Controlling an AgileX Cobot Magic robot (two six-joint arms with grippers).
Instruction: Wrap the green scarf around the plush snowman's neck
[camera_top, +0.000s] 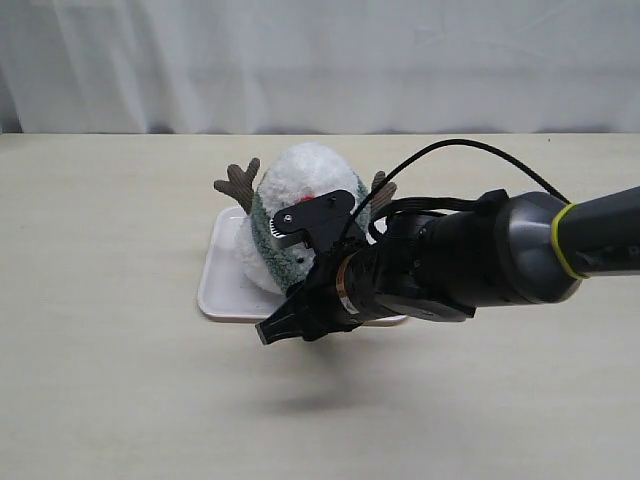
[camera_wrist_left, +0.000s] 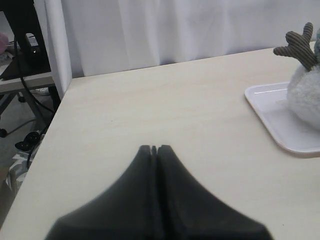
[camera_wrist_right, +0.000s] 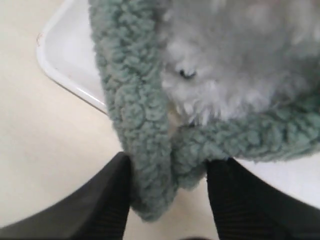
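The plush snowman (camera_top: 300, 185) lies on a white tray (camera_top: 225, 290), with its brown twig arms (camera_top: 238, 183) spread at the back. The green scarf (camera_top: 262, 235) runs round its neck. In the right wrist view the scarf's ends (camera_wrist_right: 145, 150) cross and hang off the tray edge below the white fur (camera_wrist_right: 235, 60). My right gripper (camera_wrist_right: 171, 162) is open around those ends; one finger touches the knit and the other stands apart from it. My left gripper (camera_wrist_left: 154, 148) is shut on nothing, well away over bare table, and does not show in the exterior view.
The right arm (camera_top: 480, 255) reaches in from the right above the table, covering the tray's front right. A white curtain (camera_top: 320, 60) backs the table. In the left wrist view the table's edge (camera_wrist_left: 50, 130) drops off to cables and a stand.
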